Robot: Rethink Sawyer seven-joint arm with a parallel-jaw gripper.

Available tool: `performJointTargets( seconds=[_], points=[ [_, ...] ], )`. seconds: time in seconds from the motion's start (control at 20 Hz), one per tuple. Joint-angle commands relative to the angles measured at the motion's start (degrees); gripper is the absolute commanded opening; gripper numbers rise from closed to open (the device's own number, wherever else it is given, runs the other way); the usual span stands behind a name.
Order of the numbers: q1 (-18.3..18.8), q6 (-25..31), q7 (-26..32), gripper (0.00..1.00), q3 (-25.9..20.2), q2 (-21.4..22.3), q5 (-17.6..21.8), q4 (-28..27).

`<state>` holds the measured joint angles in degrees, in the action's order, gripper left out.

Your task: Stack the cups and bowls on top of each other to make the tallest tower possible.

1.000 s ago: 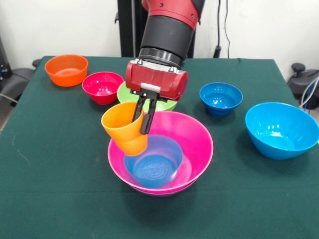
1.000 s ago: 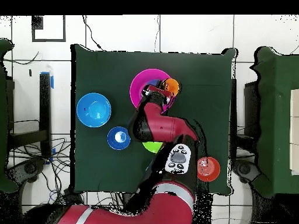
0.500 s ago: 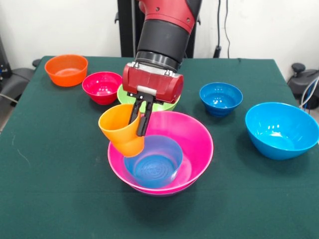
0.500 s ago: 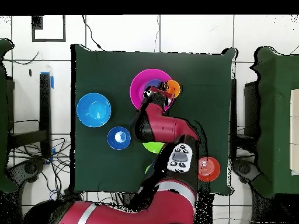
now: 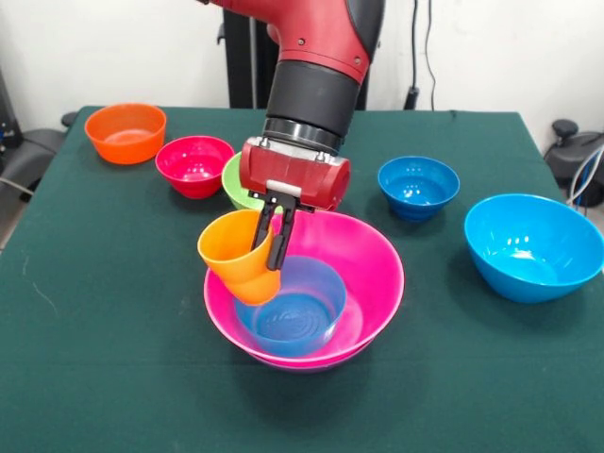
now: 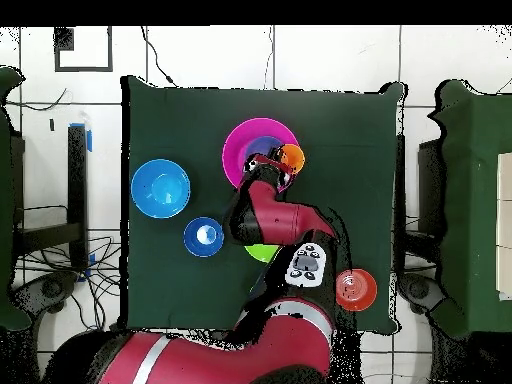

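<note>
So the gripper [image 5: 271,247] is clamped on the rim of the orange cup [image 5: 238,267], which hangs tilted over the left edge of the pink bowl [image 5: 363,255]. A light-blue bowl [image 5: 293,307] sits nested inside the pink one. Farther back on the green table [image 5: 113,321] are the red bowl [image 5: 193,165] and the orange bowl [image 5: 125,131]; the dark-blue bowl [image 5: 418,185] and the sky-blue bowl [image 5: 531,245] are off right.

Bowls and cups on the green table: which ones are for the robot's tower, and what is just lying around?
For the tower:
orange cup, held tilted in the gripper
pink bowl
light-blue bowl inside it
red bowl
orange bowl
lime green bowl
dark-blue bowl
sky-blue bowl

Just lying around:
cables beside the table
</note>
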<state>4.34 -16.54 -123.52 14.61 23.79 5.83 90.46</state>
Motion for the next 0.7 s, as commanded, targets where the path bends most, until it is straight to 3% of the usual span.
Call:
performJointTargets(
  seconds=[0.05, 0.7],
  points=[
    [0.8, 3.8, -8.2, 0.00, -7.6, -2.6, -1.4, 1.2],
    [0.3, 2.7, -8.8, 0.00, -7.9, -3.6, -2.5, 0.8]
  ],
)
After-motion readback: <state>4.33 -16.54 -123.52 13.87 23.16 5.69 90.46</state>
